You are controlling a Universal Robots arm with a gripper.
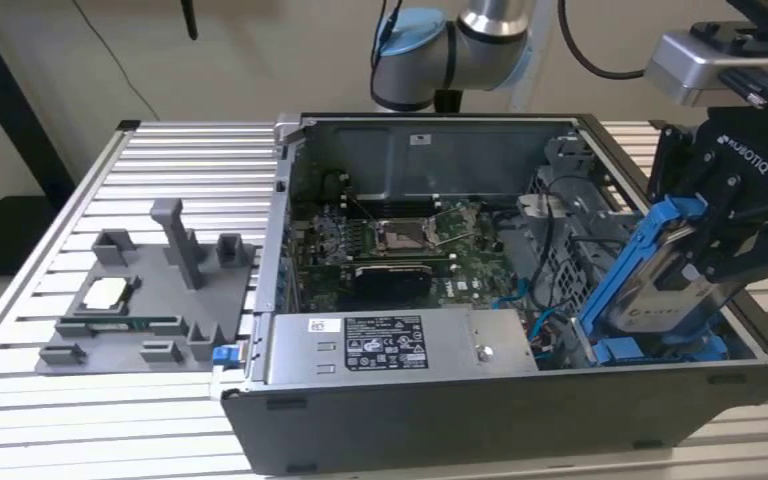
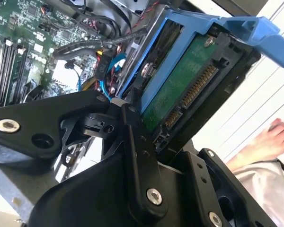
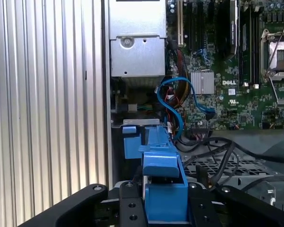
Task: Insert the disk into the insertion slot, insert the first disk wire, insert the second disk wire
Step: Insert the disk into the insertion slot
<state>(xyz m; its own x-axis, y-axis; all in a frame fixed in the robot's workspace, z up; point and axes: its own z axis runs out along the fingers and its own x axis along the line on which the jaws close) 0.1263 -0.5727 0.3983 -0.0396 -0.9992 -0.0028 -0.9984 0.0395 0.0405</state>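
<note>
Slats of a ribbed aluminium desk (image 1: 37, 420) run under everything, and nearest in the exterior view stands the dark front wall of a black computer case (image 1: 464, 420) lying on its side with its top open. Just behind that wall sits a silver box-shaped power supply (image 1: 398, 345) with a black printed label and a smaller white sticker on it. At the exterior view's right, the black two-fingered tool (image 1: 704, 270) pinches a silver-grey hard disk in a bright blue plastic carrier frame (image 1: 651, 290), its fingers pressed against the frame's sides. The disk is tilted, its upper end above the case rim and its lower end down inside the case's near right corner, close to another blue plastic carrier (image 1: 664, 352) lying there. I cannot tell whether it touches that carrier. The case's right wall lies just beside the tool, while the room above it is open. In the second wrist view the disk's green circuit board (image 2: 180, 80) and connector edge face the camera, with a person's hand (image 2: 274, 137) resting on the desk beyond. In the first wrist view a looped blue cable (image 3: 180, 94) and dark wires crowd the space just past the disk's end. Farther in lies the green motherboard (image 1: 398, 240). On the exterior view's left, well apart from the case, stands a grey moulded fixture tray (image 1: 144, 300).
</note>
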